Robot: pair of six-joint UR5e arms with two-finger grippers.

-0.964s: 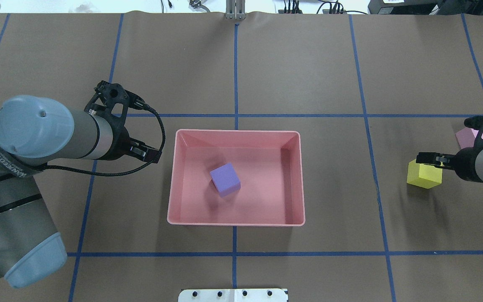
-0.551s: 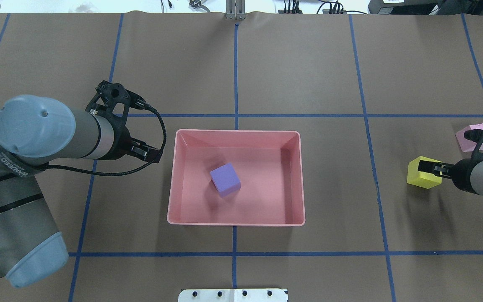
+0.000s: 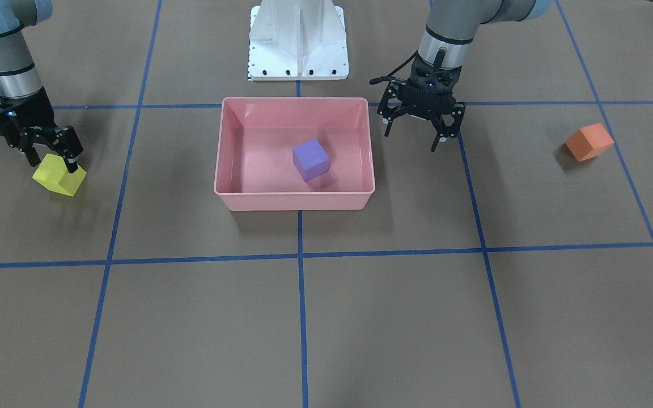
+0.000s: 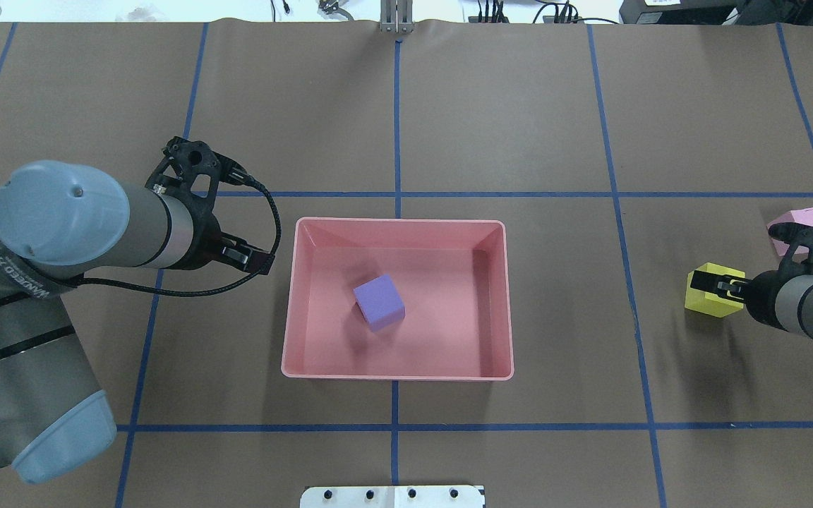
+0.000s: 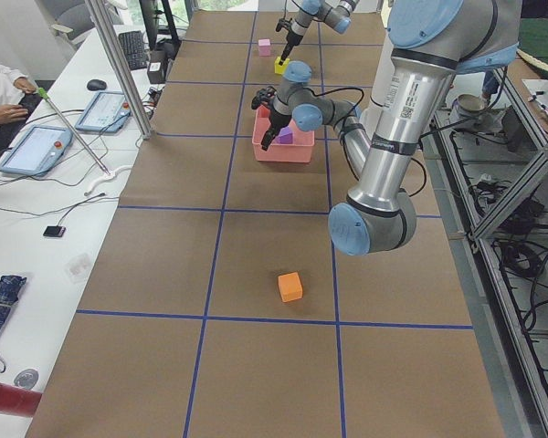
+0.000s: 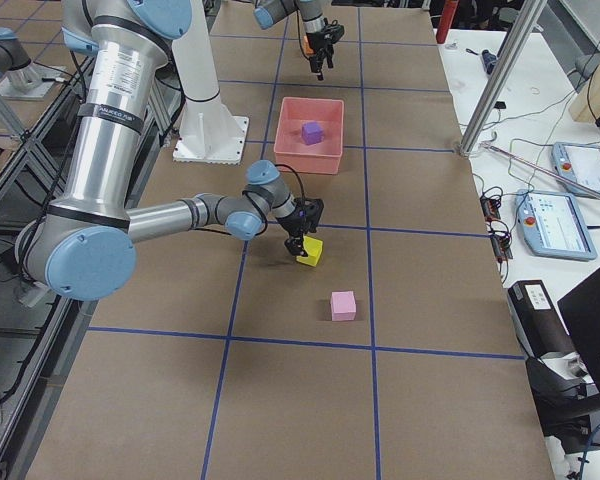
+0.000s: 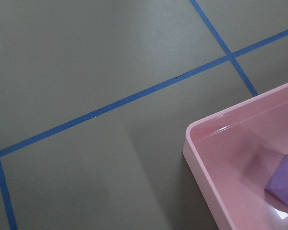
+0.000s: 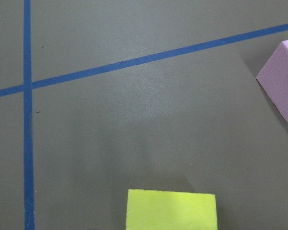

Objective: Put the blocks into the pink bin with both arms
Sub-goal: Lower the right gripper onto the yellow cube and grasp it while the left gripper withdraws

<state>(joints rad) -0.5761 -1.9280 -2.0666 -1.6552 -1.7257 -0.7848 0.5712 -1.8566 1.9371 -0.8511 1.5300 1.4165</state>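
Now the right gripper [image 3: 51, 161] has dropped around the yellow block [image 3: 60, 180], well off the bin [image 3: 295, 201] on the robot's right, fingers spread, not yet pinching. Beside the bin the left gripper [image 3: 415, 141] waits spread and empty; the purple block [image 3: 310, 160] lies inside.

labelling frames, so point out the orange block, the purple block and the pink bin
orange block [image 3: 589, 141]: front-facing view, its middle
purple block [image 4: 378, 298]: overhead view, top face
pink bin [image 4: 449, 221]: overhead view, far rim
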